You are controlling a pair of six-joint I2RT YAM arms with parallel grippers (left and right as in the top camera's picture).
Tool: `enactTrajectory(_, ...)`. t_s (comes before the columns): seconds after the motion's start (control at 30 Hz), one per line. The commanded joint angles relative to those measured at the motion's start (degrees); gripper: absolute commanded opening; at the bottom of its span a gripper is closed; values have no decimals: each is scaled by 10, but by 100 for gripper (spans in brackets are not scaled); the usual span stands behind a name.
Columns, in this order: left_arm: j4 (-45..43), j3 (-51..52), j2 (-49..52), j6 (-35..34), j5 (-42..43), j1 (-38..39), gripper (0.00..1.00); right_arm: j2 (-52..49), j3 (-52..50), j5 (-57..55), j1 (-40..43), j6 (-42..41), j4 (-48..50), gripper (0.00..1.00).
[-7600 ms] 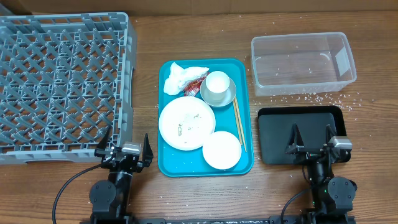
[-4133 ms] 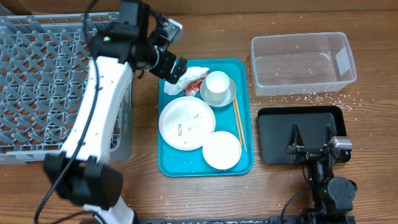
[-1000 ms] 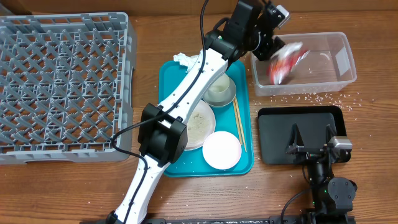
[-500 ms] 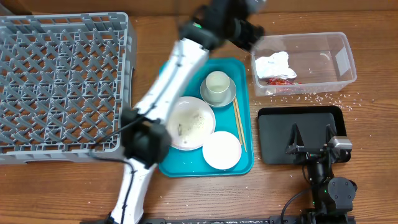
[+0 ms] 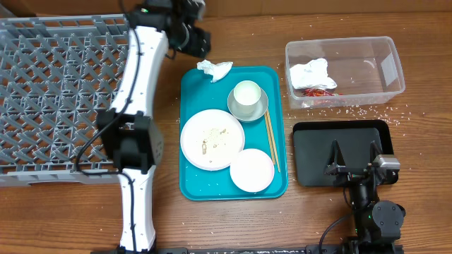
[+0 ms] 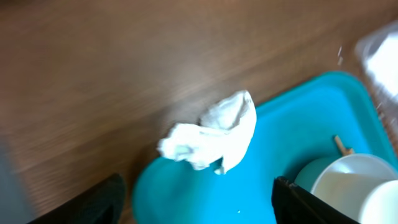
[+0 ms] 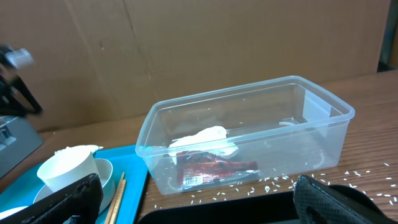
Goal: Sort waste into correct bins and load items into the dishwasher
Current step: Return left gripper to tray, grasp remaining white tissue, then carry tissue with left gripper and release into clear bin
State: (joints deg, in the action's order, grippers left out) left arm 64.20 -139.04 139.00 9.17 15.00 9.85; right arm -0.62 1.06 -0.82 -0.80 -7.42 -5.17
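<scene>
A crumpled white napkin piece (image 5: 214,68) (image 6: 214,134) lies on the far left rim of the teal tray (image 5: 192,183) (image 6: 292,130). My left gripper (image 5: 196,42) (image 6: 199,211) hovers just above it, open and empty. The clear tub (image 5: 345,70) (image 7: 249,124) holds another white napkin (image 5: 311,73) (image 7: 202,140) and a red wrapper (image 5: 319,92) (image 7: 214,169). On the teal tray sit the white plate (image 5: 212,139), the pinkish-white bowl (image 5: 251,170), the grey bowl (image 5: 260,109) with the white cup (image 5: 246,94) (image 7: 68,168) in it, and chopsticks (image 5: 270,139). My right gripper (image 5: 353,166) (image 7: 205,214) rests open over the black tray (image 5: 314,152).
The grey dish rack (image 5: 70,92) fills the left of the table, and my left arm reaches up along its right wall. Loose rice grains (image 5: 353,111) (image 7: 280,180) lie scattered between the clear tub and the black tray.
My left arm has swung from over the clear tub back left to the tray's far corner. The napkin and red wrapper it carried now lie in the tub. The right arm has not moved.
</scene>
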Motion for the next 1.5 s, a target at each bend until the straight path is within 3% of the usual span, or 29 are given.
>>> enactTrajectory(0.0,0,2,23,33,17,18,80,4,-6,1,-2,4,4,100)
enactTrajectory(0.3,11,2,61,55,2,49,79,4,-6,1,-2,4,4,100)
enactTrajectory(0.57,-1,2,89,44,-149,78,76,4,-6,1,-2,4,4,100)
enactTrajectory(0.83,-10,2,116,24,-130,81,72,4,-6,1,-2,4,4,100)
enactTrajectory(1.03,-19,2,116,24,-136,89,54,4,-6,1,-2,4,4,100)
enactTrajectory(1.27,-21,0,115,-7,-141,92,6,4,-6,1,-2,4,4,100)
enactTrajectory(1.47,-10,-23,87,-47,-138,92,4,4,-6,1,-2,4,4,100)
